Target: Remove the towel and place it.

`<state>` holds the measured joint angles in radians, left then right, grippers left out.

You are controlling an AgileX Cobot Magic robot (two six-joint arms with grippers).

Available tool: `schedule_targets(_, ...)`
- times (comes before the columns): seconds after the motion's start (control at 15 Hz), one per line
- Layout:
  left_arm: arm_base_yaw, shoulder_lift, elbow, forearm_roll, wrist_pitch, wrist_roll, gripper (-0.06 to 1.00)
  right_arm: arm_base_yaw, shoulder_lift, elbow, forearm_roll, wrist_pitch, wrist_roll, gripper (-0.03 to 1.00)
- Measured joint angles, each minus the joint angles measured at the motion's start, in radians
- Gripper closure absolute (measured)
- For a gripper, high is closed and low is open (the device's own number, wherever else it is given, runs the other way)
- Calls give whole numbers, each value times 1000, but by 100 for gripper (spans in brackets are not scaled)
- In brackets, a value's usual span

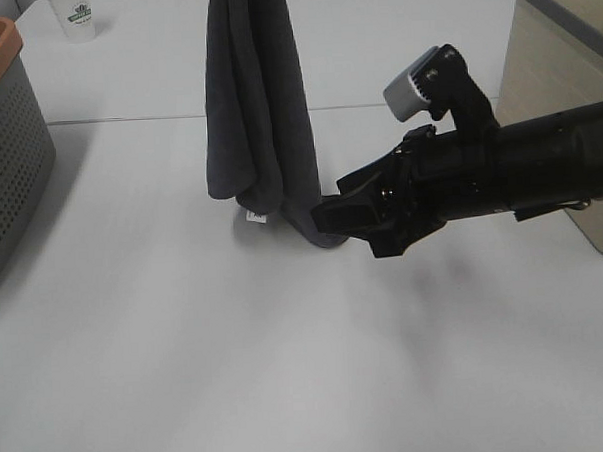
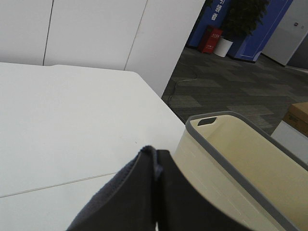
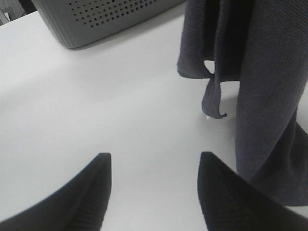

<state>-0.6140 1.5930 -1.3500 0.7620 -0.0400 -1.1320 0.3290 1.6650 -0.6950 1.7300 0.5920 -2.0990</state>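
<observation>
The dark grey towel (image 1: 251, 98) hangs in long folds from above the top edge of the exterior high view. Its lower end hangs above the white table (image 1: 188, 371), with a small white tag (image 1: 256, 217) near the bottom. In the left wrist view my left gripper (image 2: 156, 166) is shut on the towel's top edge (image 2: 120, 197); this gripper is out of the exterior high view. My right gripper (image 1: 328, 217) is open and empty, low over the table, right beside the towel's lower end. The right wrist view shows its gripper (image 3: 154, 187) open, with the towel (image 3: 269, 96) close ahead.
A grey perforated basket with an orange rim (image 1: 8, 149) stands at the left edge and also shows in the right wrist view (image 3: 96, 19). A beige bin with a grey rim (image 1: 555, 75) stands at the right, also in the left wrist view (image 2: 231, 159). A plastic cup (image 1: 75, 18) stands at the back.
</observation>
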Motion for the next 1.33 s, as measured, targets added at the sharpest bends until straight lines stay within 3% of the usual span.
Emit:
schedule_targets(0.47, 0, 0, 0, 0, 0, 0, 94, 0, 197, -179, 8, 7, 30, 42)
schedule_targets(0.93, 0, 0, 0, 0, 0, 0, 94, 12, 271, -253, 13, 45, 34, 43)
schedule_targets(1.33, 0, 0, 0, 0, -8, 0, 94, 54, 337, -315, 12, -33, 34, 44)
